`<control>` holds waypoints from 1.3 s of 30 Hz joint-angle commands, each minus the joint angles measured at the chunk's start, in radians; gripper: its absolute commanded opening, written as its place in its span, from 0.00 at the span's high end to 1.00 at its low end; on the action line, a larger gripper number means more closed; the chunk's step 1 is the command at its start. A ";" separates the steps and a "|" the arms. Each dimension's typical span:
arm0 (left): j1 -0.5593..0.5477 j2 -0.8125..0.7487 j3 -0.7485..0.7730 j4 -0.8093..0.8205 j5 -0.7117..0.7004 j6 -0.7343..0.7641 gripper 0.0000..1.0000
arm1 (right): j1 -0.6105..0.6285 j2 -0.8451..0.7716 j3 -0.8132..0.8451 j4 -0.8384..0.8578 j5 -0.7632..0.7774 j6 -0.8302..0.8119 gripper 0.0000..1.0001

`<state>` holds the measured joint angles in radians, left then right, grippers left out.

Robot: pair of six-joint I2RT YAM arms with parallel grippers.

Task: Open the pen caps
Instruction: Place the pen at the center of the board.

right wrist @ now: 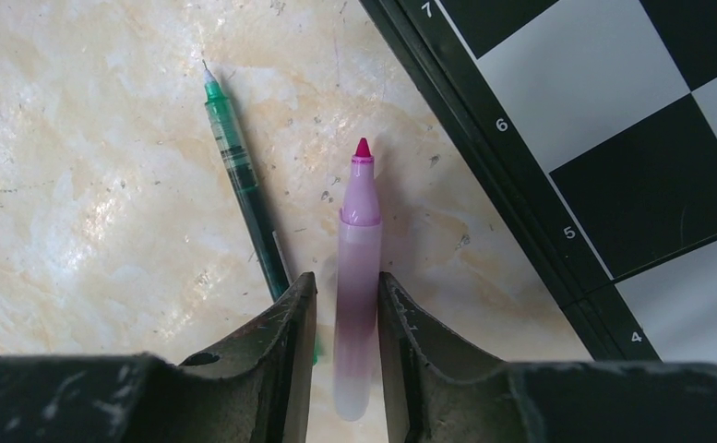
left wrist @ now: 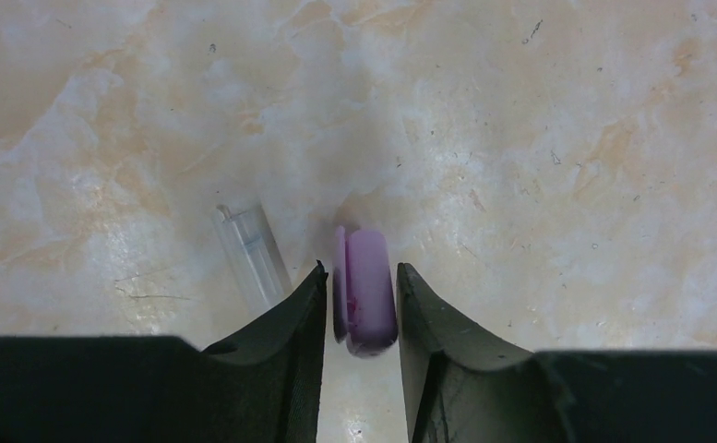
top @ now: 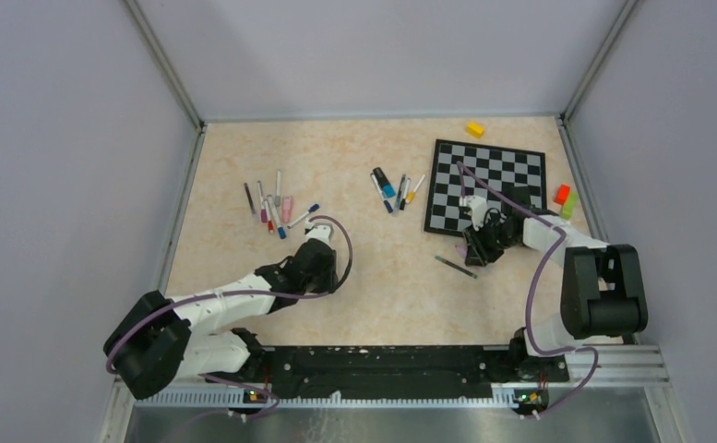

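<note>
A lilac pen cap [left wrist: 367,293] sits between the fingers of my left gripper [left wrist: 361,269], with a thin gap on each side; the jaws are open and it looks slightly blurred. A clear pen cap [left wrist: 253,254] lies on the table just left of it. My right gripper [right wrist: 347,277] is open around the barrel of an uncapped lilac pen [right wrist: 361,226] with a magenta tip, and narrow gaps show on both sides. An uncapped green pen [right wrist: 240,180] lies to its left. From above, the left gripper [top: 316,242] is at centre-left and the right gripper [top: 470,251] is by the chessboard corner.
A chessboard [top: 488,185] lies at the back right, its edge [right wrist: 483,138] close to the lilac pen. Several pens lie in a group at the left [top: 276,208] and another in the middle [top: 393,189]. A yellow block [top: 475,129] and red and green blocks [top: 565,198] sit near the walls.
</note>
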<state>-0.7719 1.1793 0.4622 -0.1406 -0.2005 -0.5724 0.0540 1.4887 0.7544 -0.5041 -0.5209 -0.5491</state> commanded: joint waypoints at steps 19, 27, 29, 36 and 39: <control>0.002 -0.161 0.124 -0.110 -0.059 0.029 0.48 | -0.008 -0.093 0.045 -0.014 -0.022 -0.025 0.65; 0.002 -0.279 0.087 0.031 -0.024 0.084 0.22 | -0.011 -0.082 0.037 0.008 0.018 0.000 0.66; 0.001 -0.301 0.070 0.072 -0.013 0.083 0.10 | -0.011 -0.080 0.037 0.015 0.035 0.010 0.67; 0.003 -0.339 -0.021 0.329 0.058 0.063 0.01 | -0.011 -0.101 0.039 0.024 0.058 0.021 0.68; 0.003 -0.299 -0.013 0.395 0.080 0.061 0.01 | -0.011 -0.119 0.039 0.028 0.055 0.020 0.66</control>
<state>-0.7719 0.8501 0.4496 0.0643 -0.1703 -0.5037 0.0498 1.4200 0.7547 -0.5034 -0.4744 -0.5392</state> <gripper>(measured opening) 0.987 0.328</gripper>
